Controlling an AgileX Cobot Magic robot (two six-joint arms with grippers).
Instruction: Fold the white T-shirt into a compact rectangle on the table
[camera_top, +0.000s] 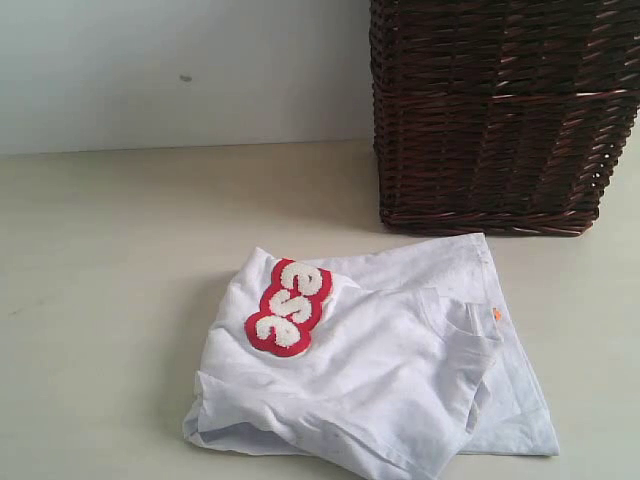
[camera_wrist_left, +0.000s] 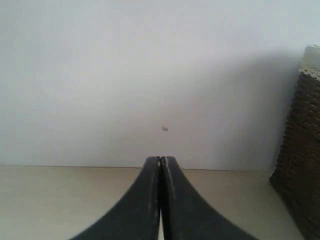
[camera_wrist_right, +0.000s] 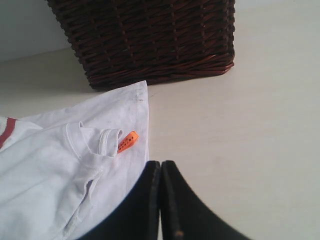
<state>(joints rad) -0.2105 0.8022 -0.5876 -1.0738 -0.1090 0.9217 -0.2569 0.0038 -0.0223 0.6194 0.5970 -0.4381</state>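
Observation:
The white T-shirt (camera_top: 390, 360) lies rumpled and unevenly bunched on the table (camera_top: 100, 300), with its fuzzy red-outlined lettering (camera_top: 287, 306) facing up near the left end. A small orange tag (camera_top: 497, 313) shows at the collar. Neither gripper appears in the exterior view. In the right wrist view the T-shirt (camera_wrist_right: 60, 160) and its orange tag (camera_wrist_right: 127, 141) lie beside my right gripper (camera_wrist_right: 160, 163), which is shut with nothing in it, just off the shirt's edge. My left gripper (camera_wrist_left: 161, 159) is shut and empty, facing bare table and wall, with no shirt in its view.
A dark brown wicker basket (camera_top: 500, 110) stands on the table just behind the shirt, almost touching its far corner; it shows too as the basket (camera_wrist_right: 150, 40) and the basket's side (camera_wrist_left: 300, 150). A pale wall (camera_top: 180, 70) rises behind the table.

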